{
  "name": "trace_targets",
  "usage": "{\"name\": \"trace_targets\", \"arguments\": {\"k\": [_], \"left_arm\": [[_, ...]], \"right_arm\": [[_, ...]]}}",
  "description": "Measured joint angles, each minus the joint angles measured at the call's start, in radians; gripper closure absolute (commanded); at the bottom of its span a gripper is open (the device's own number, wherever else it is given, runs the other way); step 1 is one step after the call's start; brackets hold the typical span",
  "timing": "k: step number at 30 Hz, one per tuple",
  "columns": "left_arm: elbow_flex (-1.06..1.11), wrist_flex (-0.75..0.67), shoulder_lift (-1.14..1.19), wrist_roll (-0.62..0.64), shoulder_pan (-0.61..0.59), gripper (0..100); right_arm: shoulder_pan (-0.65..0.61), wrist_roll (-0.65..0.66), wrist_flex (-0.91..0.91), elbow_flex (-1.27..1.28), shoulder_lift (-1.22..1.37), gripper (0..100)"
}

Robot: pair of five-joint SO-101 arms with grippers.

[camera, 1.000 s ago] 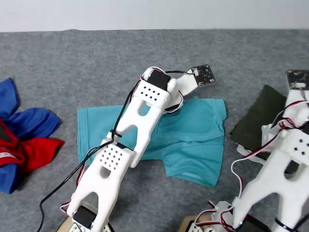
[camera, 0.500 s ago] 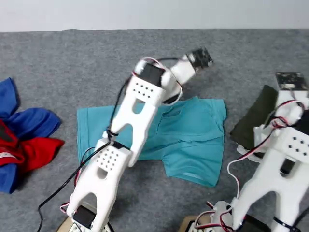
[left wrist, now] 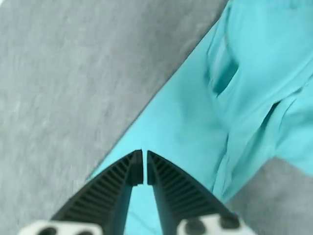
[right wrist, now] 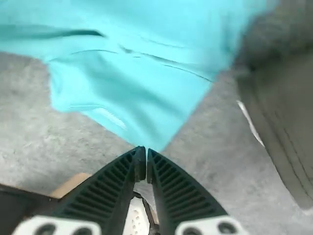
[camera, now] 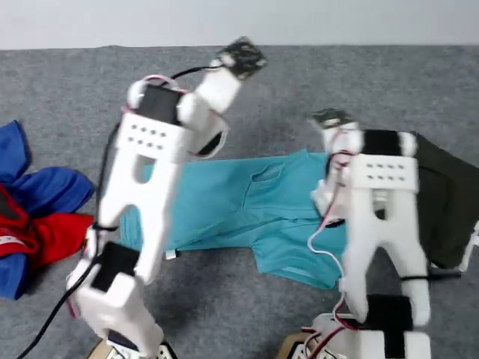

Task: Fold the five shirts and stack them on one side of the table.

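Under the left jaws and right jaws, both clenched empty, lies the teal shirt (camera: 258,209).

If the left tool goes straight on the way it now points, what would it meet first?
Most likely the teal shirt: in the left wrist view the left tool points at it, close to its edge beside the grey table. Depth is unclear.
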Motion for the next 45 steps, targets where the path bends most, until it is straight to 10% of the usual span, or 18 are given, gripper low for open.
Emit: {"name": "trace_targets", "arguments": {"k": [18,45], "left_arm": [[0.129,0.002,-0.13,0.041,-0.278,98],[0.129,0.002,-0.13,0.044,-0.295,98]], "right_arm": [[-0.235,0.009,-0.339,0.207,0.275,98.8],[-0.284,0.089,-0.396,0.032,0.207,98.9]]}}
